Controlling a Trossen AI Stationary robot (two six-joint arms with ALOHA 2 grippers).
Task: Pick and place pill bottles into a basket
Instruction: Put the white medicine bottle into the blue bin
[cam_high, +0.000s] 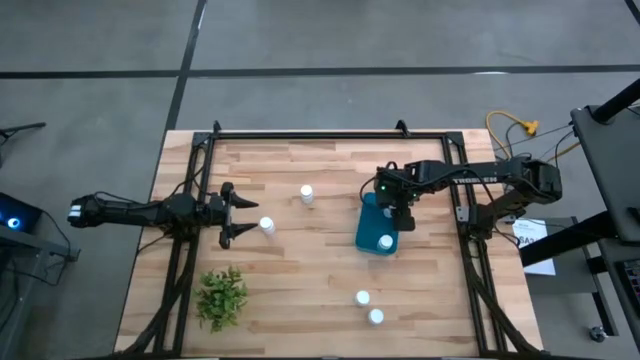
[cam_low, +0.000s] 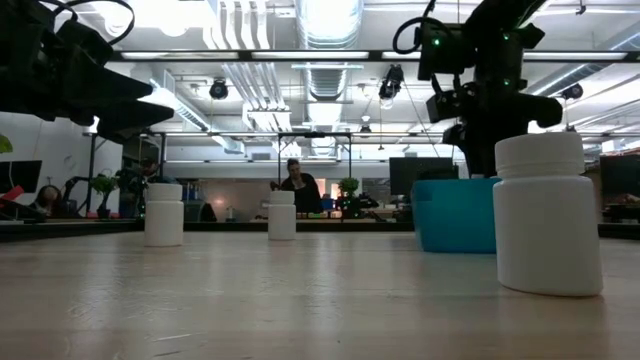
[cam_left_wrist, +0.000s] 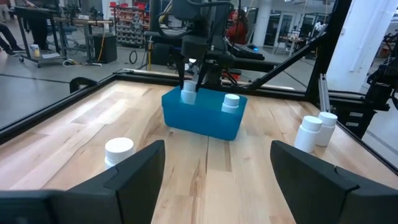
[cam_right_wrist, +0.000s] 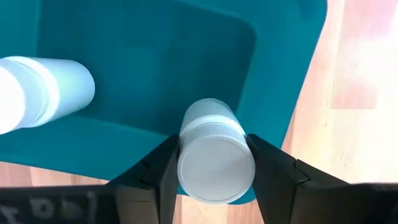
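From above, the right gripper (cam_high: 403, 214) hangs over the far end of the teal basket (cam_high: 368, 232) near the middle of the table (cam_high: 300, 290), its arm hiding that end; one pill bottle (cam_high: 385, 242) stands inside at the near end; four more stand on the wood, one (cam_high: 307, 194) and another (cam_high: 267, 225) towards the left gripper (cam_high: 240, 215), which waits at the left with fingers spread wide, and a close pair (cam_high: 369, 307) near the front edge; a leafy plant (cam_high: 221, 297) sits at the front left corner; level with the tabletop, a big near bottle (cam_low: 546, 212) covers part of the basket (cam_low: 452, 214), and the bottle in the grip is lost against the dark arm; a person (cam_low: 295, 182) sits far behind; from the left wrist, the basket (cam_left_wrist: 202, 118) lies ahead with two bottles showing above its rim, one under the right gripper (cam_left_wrist: 193, 81); from the right wrist, the fingers (cam_right_wrist: 155, 171) are clamped on a bottle (cam_right_wrist: 214, 155) held over the basket (cam_right_wrist: 155, 68), its lower body showing beyond its cap; the other bottle (cam_right_wrist: 43, 90) is cut off by the picture's edge.
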